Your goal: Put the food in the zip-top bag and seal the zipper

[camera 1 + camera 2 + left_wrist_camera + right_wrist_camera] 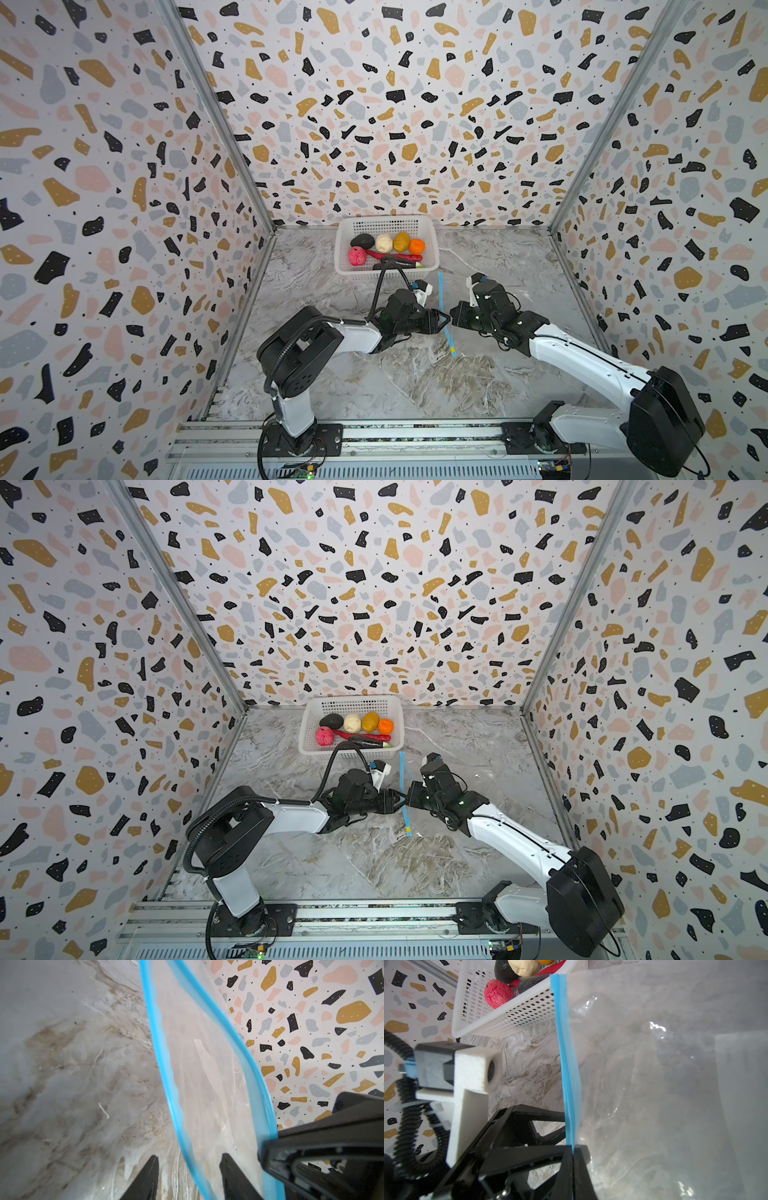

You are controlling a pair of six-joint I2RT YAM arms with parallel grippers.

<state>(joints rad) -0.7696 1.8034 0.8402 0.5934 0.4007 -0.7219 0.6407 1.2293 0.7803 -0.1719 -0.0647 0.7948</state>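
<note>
Two grippers are meeting nose to nose over the bag, so I'll start at the pinch. The right gripper (573, 1153) is clamped tight on the zipper (568, 1053), with its jaws fully together on the light blue strip. The left gripper (189, 1157) comes in from the opposite side. Its fingers (148, 1178) stand apart, and one blue lip of the strip runs through the gap between them. As far as I can see that lip isn't pinched.

From the left wrist camera, the strip splits into two lips with clear film between them, so the mouth is parted right at the grippers. The other lip looks like the one in the right gripper's jaws.

The zip-top bag (654, 1084) spreads out behind the right gripper, lying crinkly on the marble tabletop (374, 374) under that arm. Its white label (741, 1084) sits further back from the jaws. Following the strip from the pinch back toward the arm bases, you reach the yellow tip (453, 351). The other way, it runs out past both grippers and ends just beside the white perforated basket (345, 232).

All the food I can see sits in that basket:
- Far row: black oval (362, 240), cream knobbly lump (384, 242), yellow-brown potato (401, 241) and orange (416, 246).
- Closer to the grippers: pink-red ball (356, 256), red chili (409, 257) and eggplant (368, 741).
</note>
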